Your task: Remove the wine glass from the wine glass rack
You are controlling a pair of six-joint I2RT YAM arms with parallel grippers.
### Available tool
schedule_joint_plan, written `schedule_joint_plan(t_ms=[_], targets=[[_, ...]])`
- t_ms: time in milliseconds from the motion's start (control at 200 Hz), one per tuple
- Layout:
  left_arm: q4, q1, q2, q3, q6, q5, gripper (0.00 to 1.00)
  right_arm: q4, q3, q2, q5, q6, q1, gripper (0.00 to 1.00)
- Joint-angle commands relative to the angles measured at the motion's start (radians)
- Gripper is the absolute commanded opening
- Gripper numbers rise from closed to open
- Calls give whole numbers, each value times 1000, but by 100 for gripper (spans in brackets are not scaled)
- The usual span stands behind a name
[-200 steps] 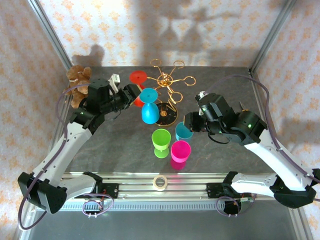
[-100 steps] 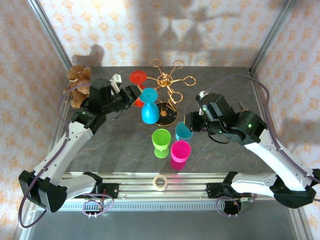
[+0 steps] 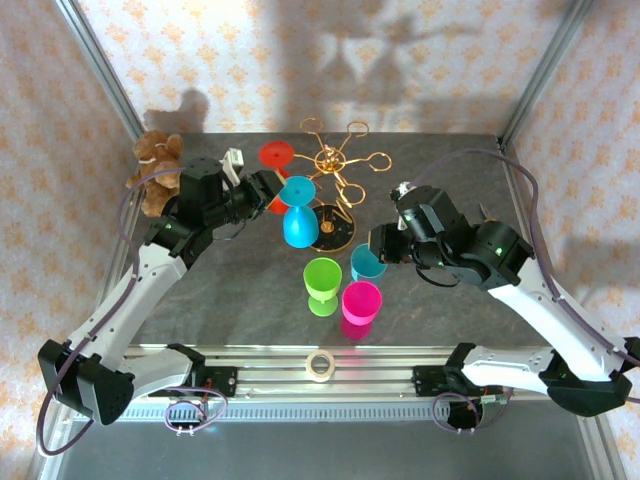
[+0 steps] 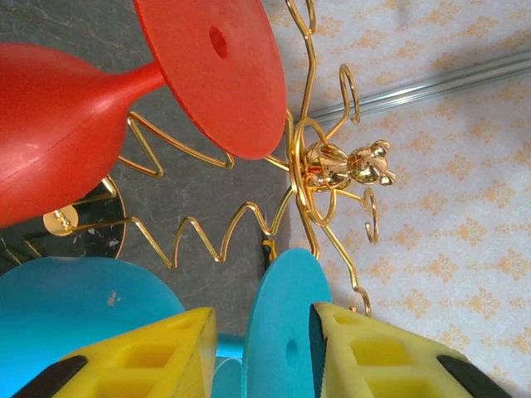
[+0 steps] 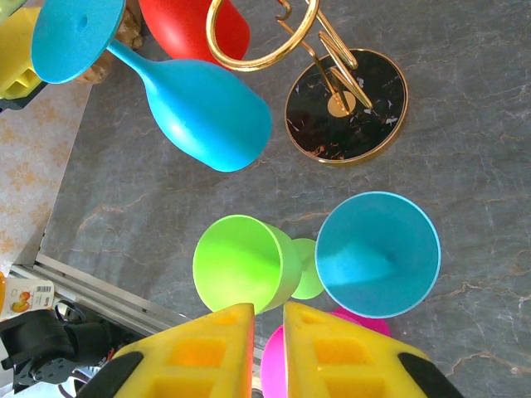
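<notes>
The gold wine glass rack (image 3: 335, 160) stands on its round black base (image 3: 332, 230) at mid table. A blue wine glass (image 3: 297, 222) hangs upside down from it, with a red one (image 4: 75, 116) hanging beside it. My left gripper (image 3: 272, 190) is partly closed around the blue glass's foot (image 4: 282, 332): the disc stands between the yellow fingers (image 4: 373, 352), one pad against its face, the stem by the other. My right gripper (image 5: 268, 348) hovers over the upright glasses, its jaws almost together with nothing between them.
A green glass (image 5: 241, 264), a teal glass (image 5: 377, 253) and a pink glass (image 3: 361, 300) stand upright in front of the rack. A teddy bear (image 3: 155, 165) sits at the back left. A tape roll (image 3: 320, 366) lies on the front rail.
My left gripper's jaws have closed in around the blue glass's foot and then held still. The right arm has barely moved.
</notes>
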Motion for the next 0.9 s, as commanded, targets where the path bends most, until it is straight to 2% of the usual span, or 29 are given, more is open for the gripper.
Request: schedule_joint_plan(t_ms=[0, 385, 661, 896], targets=[[49, -14, 6, -15, -5, 0, 34, 0, 23, 0, 15, -15, -9, 16], [56, -20, 9, -23, -9, 3, 30, 1, 23, -1, 15, -17, -11, 16], [59, -20, 5, -28, -11, 2, 13, 3, 22, -1, 12, -18, -11, 16], [62, -20, 5, -30, -12, -1, 5, 3, 22, 2, 10, -18, -12, 15]])
